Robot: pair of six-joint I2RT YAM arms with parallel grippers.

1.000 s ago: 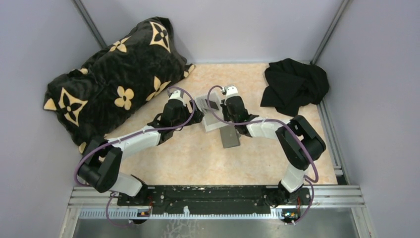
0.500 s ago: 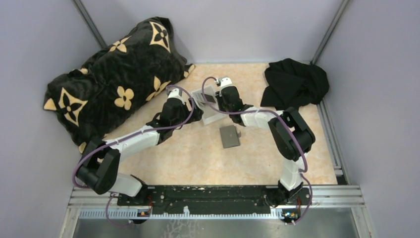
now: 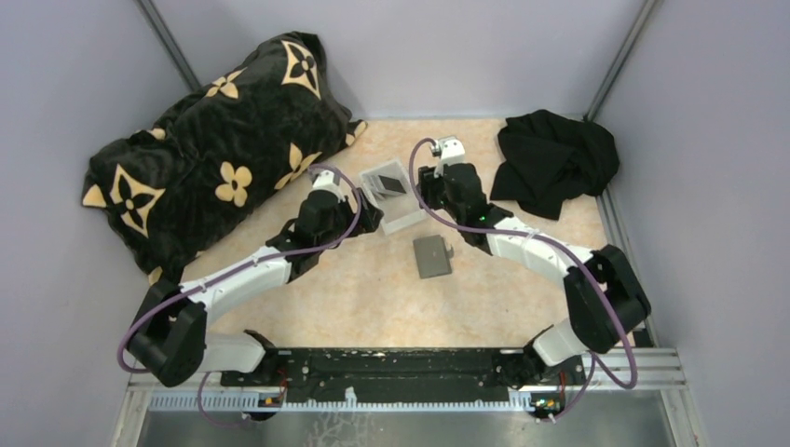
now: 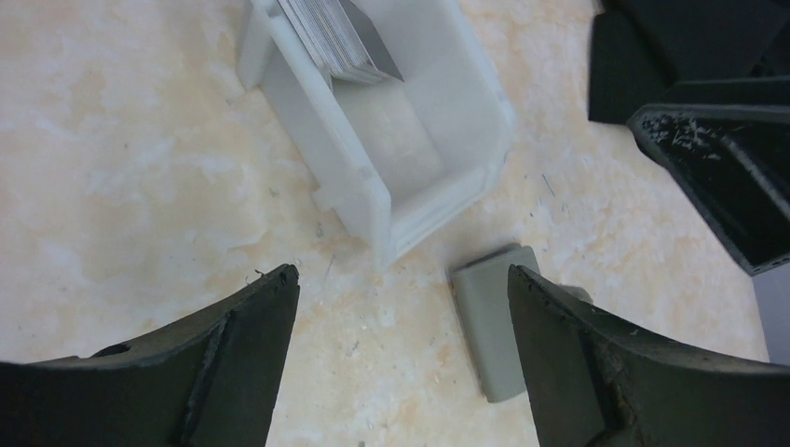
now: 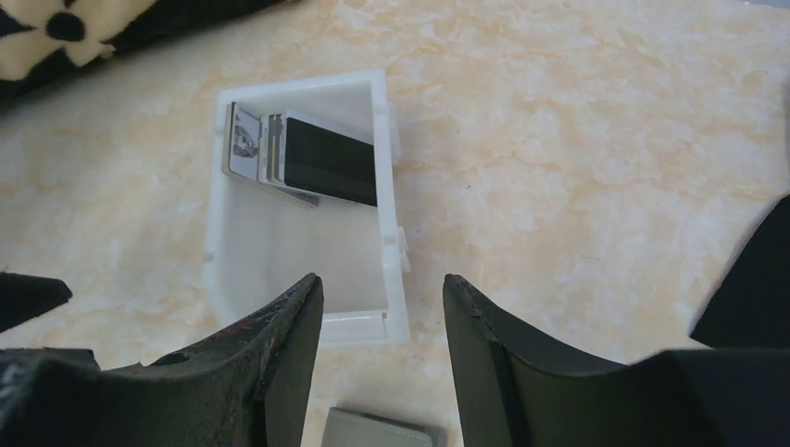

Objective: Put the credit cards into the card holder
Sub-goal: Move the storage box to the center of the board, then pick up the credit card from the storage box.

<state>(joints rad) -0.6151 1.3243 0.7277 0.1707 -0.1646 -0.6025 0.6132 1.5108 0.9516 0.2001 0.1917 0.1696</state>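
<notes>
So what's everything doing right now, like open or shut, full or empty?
credit cards: stacked, leaning at one end inside the white tray
white tray: upright on the table, holding the cards
card holder: folded shut, lying flat beside the tray
left gripper: open, holding nothing
right gripper: open, holding nothing
black cloth: crumpled in the far right corner
pillow: lying at the far left

Grey card holder (image 3: 432, 256) lies near white tray (image 3: 392, 197).
</notes>
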